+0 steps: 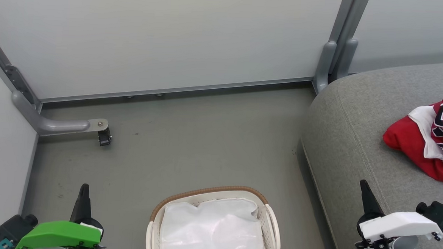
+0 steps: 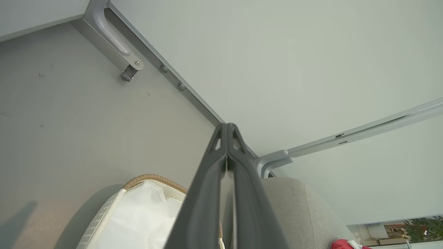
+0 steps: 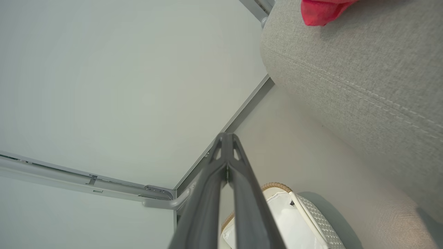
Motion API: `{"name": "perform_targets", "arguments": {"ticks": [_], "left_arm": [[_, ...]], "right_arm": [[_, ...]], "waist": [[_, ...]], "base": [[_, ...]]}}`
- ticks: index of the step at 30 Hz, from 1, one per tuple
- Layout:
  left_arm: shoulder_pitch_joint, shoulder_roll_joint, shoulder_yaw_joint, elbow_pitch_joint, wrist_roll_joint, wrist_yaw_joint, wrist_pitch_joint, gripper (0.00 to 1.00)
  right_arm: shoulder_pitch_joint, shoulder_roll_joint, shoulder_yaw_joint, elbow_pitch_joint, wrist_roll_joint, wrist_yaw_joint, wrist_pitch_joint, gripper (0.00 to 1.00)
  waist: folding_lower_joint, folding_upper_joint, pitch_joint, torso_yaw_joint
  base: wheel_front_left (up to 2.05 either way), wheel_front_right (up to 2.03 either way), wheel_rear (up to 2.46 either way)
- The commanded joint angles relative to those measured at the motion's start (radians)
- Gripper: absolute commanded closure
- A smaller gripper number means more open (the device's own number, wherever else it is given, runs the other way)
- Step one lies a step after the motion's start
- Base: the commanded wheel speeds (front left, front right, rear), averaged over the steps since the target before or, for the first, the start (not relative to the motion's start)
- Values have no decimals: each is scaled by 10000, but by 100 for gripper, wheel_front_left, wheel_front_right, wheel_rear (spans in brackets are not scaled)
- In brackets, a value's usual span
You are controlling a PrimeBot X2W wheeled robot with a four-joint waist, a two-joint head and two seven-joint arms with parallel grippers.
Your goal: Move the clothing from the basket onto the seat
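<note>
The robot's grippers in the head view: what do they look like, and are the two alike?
Same shape, different colours. The left gripper has a bright green shell, the right gripper a white one. Each carries a black block with teal fittings at its outer side and ends in long, dark grey, tapering fingers, which have small triangular cut-outs near the tips.

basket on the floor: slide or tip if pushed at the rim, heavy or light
The basket probably slides rather than tips: it sits low and wide on the smooth floor. Likely light, as the white liner is all that shows inside. Its thin plastic lattice may flex slightly.
</note>
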Motion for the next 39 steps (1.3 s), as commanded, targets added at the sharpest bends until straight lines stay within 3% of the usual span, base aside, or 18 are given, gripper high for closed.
{"name": "perform_targets", "arguments": {"ticks": [1,39], "left_arm": [[-273,52,55,-132,-323,-53,63,100],[-641,68,401,-439,-3836,-154,1021,100]], "right_arm": [[-168,-31,-74,-152,311,-3,75,100],[-197,23,-632,-513,3829,-5,1029,100]], "waist": [[0,0,-4,-9],[0,0,-93,-238]], "base": [[0,0,0],[0,0,0]]}}
